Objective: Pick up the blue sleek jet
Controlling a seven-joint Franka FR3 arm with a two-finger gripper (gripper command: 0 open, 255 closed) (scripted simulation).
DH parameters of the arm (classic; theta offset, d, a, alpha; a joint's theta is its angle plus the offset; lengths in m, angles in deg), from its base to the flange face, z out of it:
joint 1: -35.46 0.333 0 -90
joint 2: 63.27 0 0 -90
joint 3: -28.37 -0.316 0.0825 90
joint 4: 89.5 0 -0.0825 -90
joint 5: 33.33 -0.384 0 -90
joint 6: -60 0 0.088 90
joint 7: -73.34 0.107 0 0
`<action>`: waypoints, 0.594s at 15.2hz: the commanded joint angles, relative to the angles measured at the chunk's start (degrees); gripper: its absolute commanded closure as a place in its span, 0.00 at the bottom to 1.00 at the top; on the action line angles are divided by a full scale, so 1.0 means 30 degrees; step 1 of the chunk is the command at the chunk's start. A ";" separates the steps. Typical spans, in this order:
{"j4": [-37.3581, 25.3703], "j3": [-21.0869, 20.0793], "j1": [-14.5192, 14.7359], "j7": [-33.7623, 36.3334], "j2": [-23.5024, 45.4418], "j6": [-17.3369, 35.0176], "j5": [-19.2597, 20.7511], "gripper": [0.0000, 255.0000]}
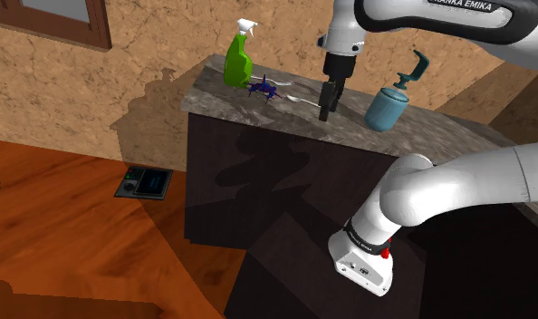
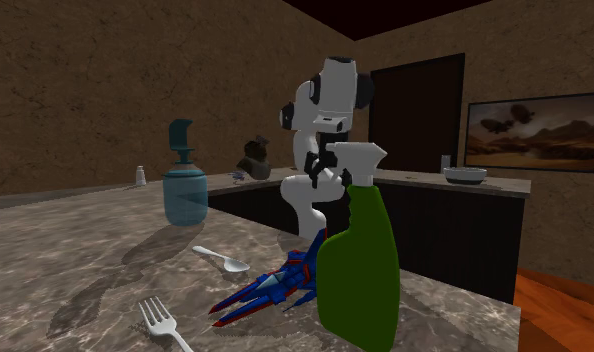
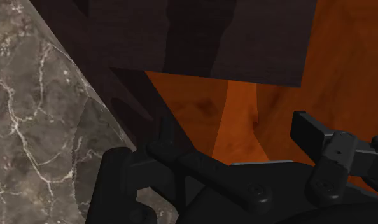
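1. White Franka arm (image 1: 439, 195), nearest the shoulder camera, rises from the stand at the lower right and arches over the counter.
2. Grey veined marble countertop (image 1: 444, 122) on a dark cabinet carries everything in play.
3. Tall green spray bottle with a white trigger (image 1: 239, 62) stands at the far left end in the shoulder view.
4. Squat teal pump bottle (image 1: 385, 107) stands to the right, well apart from the spray bottle.
5. All-black two-finger gripper (image 1: 325, 112) hangs above the counter between the two bottles. In the wrist view its fingers stand apart with nothing between them.
6. Blue sleek jet with red and white trim (image 1: 263, 89) lies flat on the marble just beside the spray bottle, left of the gripper.
7. Pale spoon (image 2: 222, 261) and pale fork (image 2: 160, 322) lie near the jet.

To do the approach well, I judge the gripper should travel left until it is above the jet. It should turn its fingers across the narrow fuselage rather than the wings, then descend on the side away from the bottle so that it does not tip the bottle.
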 commanded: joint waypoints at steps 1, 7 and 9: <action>0.0000 0.0000 0.0000 0.0000 0.0000 0.0000 0.0000 0.00; -0.0976 0.2288 -0.0283 -0.2474 0.2665 0.3416 0.0072 0.00; -0.1502 0.3025 -0.0299 -0.3358 0.3695 0.4438 -0.0148 0.00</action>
